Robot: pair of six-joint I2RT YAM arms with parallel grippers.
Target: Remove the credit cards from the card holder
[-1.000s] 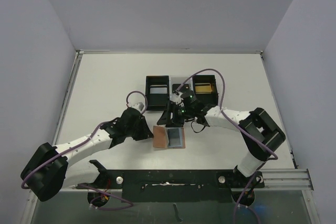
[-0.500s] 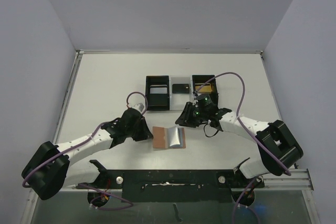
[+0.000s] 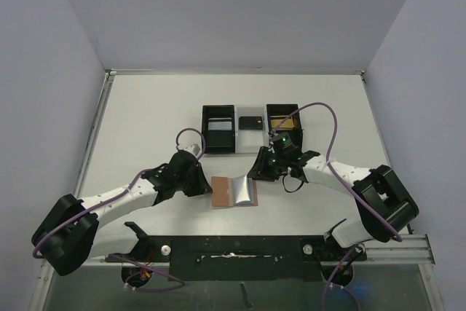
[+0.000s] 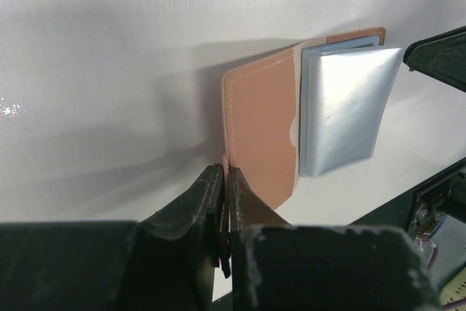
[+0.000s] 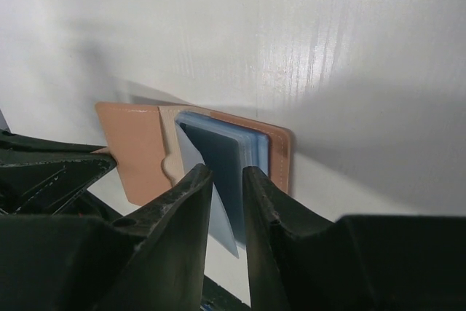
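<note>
**Top view:** The card holder (image 3: pixel 222 193) lies open at centre frame, just below the black tray (image 3: pixel 218 150). A black card (image 3: pixel 250 121) and a gold card (image 3: pixel 282 120) already sit in the tray's middle and right compartments. The left gripper (image 3: pixel 206 184) is at the holder's left edge, and the right gripper (image 3: pixel 256 174) is at its right, over the silver-grey sleeve page. White table (image 3: pixel 145 121) shows on every side of the holder.

**Left wrist:** The jaws are pinched tight on the middle of the tan flap's left edge, anchoring the card holder (image 4: pixel 262 129). A silver-grey sleeve page stands lifted off the blue pages at upper right.

**Right wrist:** The right gripper (image 5: pixel 226 180), drawn narrow, straddles the page's (image 5: pixel 215 154) raised free edge. Whether it bites cannot be told.

The step looks to be turning this page. Next comes a brief pinch and a lift of the page while the left anchors. The tray rim stands near.
</note>
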